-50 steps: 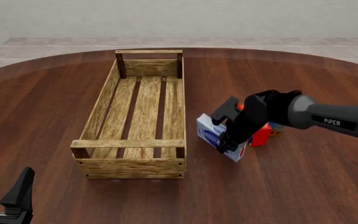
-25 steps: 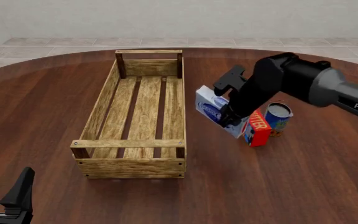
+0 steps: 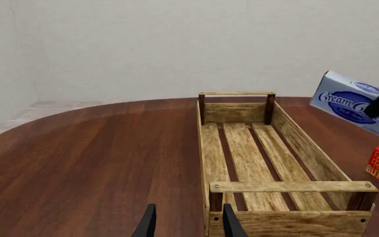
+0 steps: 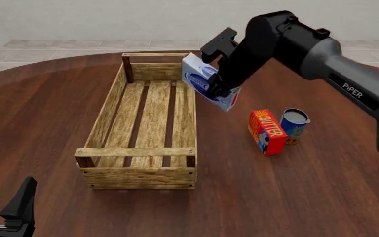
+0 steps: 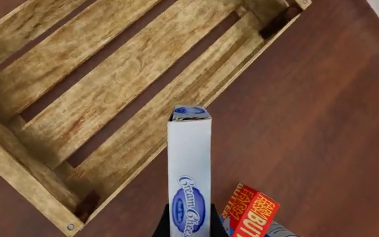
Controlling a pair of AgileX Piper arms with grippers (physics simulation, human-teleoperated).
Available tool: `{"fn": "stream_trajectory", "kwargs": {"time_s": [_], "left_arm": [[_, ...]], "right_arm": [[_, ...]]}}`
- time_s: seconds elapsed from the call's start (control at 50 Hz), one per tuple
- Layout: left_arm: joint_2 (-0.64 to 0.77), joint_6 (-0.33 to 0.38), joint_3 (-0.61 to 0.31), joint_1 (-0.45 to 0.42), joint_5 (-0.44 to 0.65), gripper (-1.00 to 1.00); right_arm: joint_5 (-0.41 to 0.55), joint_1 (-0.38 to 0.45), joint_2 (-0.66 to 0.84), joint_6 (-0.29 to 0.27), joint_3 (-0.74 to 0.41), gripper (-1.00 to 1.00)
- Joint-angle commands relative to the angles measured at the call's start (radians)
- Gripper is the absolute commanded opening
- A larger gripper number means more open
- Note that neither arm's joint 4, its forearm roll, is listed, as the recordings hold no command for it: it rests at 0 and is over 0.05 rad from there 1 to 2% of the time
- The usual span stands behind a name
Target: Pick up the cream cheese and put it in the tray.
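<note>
Right hand (image 4: 220,88): raised well above the surface, fingers pinching the cream cheese; in the right wrist view the dark fingertips (image 5: 164,224) clamp the box from both sides.
Cream cheese (image 4: 208,82): off the surface, held tilted in the air; in the front view it overlaps the far right wall of the tray. White-blue face with oval logo turned toward the camera. The right wrist view shows the box (image 5: 189,173) edge-on, with the tray's right rail and the bare surface beside it below.
Tray (image 4: 104,118): long slatted wooden crate lying lengthwise away from the arms, sitting flat on the dark wood surface (image 4: 51,108); slats bare.
Left hand (image 4: 5,207): low at the near left corner, well apart from the tray; fingers (image 3: 148,223) spread, holding nothing.
Butter box (image 4: 267,131): red-orange, standing on the surface right of the tray.
Can (image 4: 295,124): blue, upright, just beside the butter box on its right.
</note>
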Motion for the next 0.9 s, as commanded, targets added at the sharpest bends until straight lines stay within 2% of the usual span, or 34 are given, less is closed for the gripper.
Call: {"fn": "stream_trajectory", "kwargs": {"time_s": [0.02,0.06,0.1,0.12,0.28,0.44,0.48,0.66,0.84,0.9], "left_arm": [[0.000,0.000,0.000,0.000,0.000,1.00],[0.000,0.000,0.000,0.000,0.000,1.00],[0.000,0.000,0.000,0.000,0.000,1.00],[0.000,0.000,0.000,0.000,0.000,1.00],[0.000,0.000,0.000,0.000,0.000,1.00],[0.000,0.000,0.000,0.000,0.000,1.00],[0.000,0.000,0.000,0.000,0.000,1.00],[0.000,0.000,0.000,0.000,0.000,1.00],[0.000,0.000,0.000,0.000,0.000,1.00],[0.000,0.000,0.000,0.000,0.000,1.00]], "right_arm": [[0.100,0.062,0.163,0.013,-0.342,-1.00],[0.135,0.080,0.201,-0.009,-0.407,-1.00],[0.191,0.091,0.251,-0.014,-0.523,-1.00],[0.199,0.095,0.259,-0.010,-0.544,-1.00],[0.200,0.142,0.311,0.006,-0.598,-1.00],[0.200,0.199,0.397,0.070,-0.689,-1.00],[0.200,0.200,0.405,0.068,-0.696,-1.00],[0.200,0.228,0.519,0.128,-0.821,-1.00],[0.199,0.261,0.598,0.148,-0.842,-1.00],[0.199,0.259,0.621,0.138,-0.855,-1.00]]}}
